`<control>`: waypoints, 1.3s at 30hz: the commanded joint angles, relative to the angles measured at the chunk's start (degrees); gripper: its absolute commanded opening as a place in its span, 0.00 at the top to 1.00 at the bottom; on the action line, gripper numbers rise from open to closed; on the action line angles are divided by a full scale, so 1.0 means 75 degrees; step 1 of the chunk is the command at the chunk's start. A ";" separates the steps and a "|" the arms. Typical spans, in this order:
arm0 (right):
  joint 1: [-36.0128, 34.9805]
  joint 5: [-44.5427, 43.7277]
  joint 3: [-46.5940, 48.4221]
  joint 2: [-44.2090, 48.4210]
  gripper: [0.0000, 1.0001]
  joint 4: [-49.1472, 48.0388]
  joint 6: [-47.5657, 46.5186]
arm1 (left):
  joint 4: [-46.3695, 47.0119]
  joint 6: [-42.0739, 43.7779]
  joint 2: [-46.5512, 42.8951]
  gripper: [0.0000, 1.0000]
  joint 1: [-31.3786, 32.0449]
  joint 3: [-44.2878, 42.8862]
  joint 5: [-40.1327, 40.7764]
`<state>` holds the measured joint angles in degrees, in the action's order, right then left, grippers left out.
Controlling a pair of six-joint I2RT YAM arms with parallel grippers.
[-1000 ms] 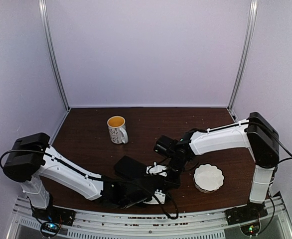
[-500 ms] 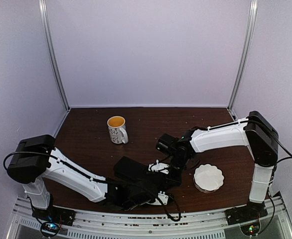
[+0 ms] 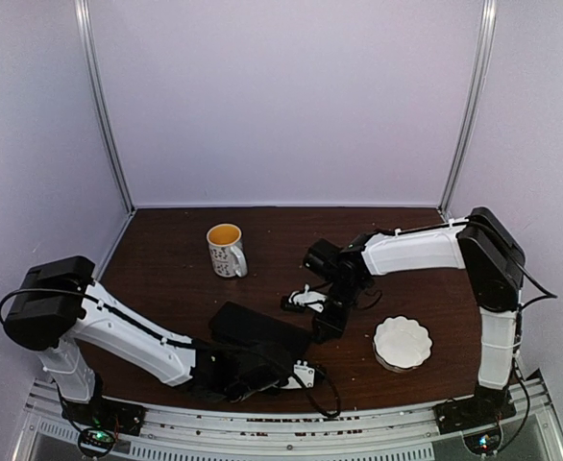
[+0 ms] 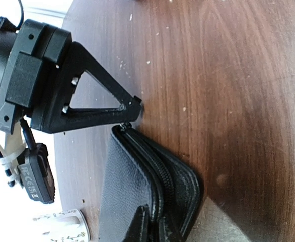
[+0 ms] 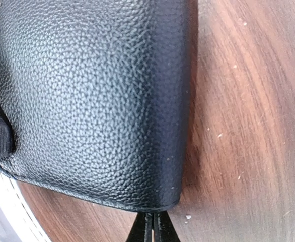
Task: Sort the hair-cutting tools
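Note:
The black zip case [image 3: 257, 329] lies near the front middle of the table. My left gripper [image 3: 260, 372] is shut on its near edge; in the left wrist view the fingers [image 4: 139, 225] clamp the zipped side of the case [image 4: 132, 176]. My right gripper [image 3: 323, 327] is shut at the case's right corner, on the small zip pull [image 4: 126, 124]. In the right wrist view its tips [image 5: 153, 228] meet just below the case's corner [image 5: 87, 101]. No scissors or black clip pieces show in any view.
A white patterned mug [image 3: 227, 250] stands at the back left of the table, and its rim shows in the left wrist view [image 4: 62, 227]. A white scalloped dish [image 3: 403, 343] sits at the front right. The wood table [image 3: 166, 259] has walls on three sides.
My right gripper has moved a little away from the front edge and to the left along the case's corner. The case now lies further left. The left arm has shifted slightly left.

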<state>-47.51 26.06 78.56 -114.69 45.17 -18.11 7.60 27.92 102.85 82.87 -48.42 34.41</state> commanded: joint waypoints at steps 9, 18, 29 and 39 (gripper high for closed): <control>0.0695 -0.0525 0.0152 0.1389 0.63 0.0129 -0.0257 | -0.0722 -0.1538 0.0717 1.00 -0.0481 -0.1020 0.0801; 0.2106 -0.0509 0.0112 0.2816 0.55 0.0175 -0.0345 | -0.1264 -0.1757 -0.0058 0.44 -0.0725 -0.1189 0.0988; 0.3193 -0.1224 -0.0971 0.5288 0.54 -0.2433 0.0433 | -0.4376 -0.4585 -0.2699 0.02 -0.2447 -0.1905 0.3425; 0.3440 -0.2619 -0.1293 0.5990 0.00 -0.3289 0.1707 | -0.5327 -0.4474 -0.4533 0.02 -0.5573 -0.3003 0.2376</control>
<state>-23.22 11.53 67.02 -71.66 22.11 -10.68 -29.71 -6.42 73.25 45.43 -67.68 54.76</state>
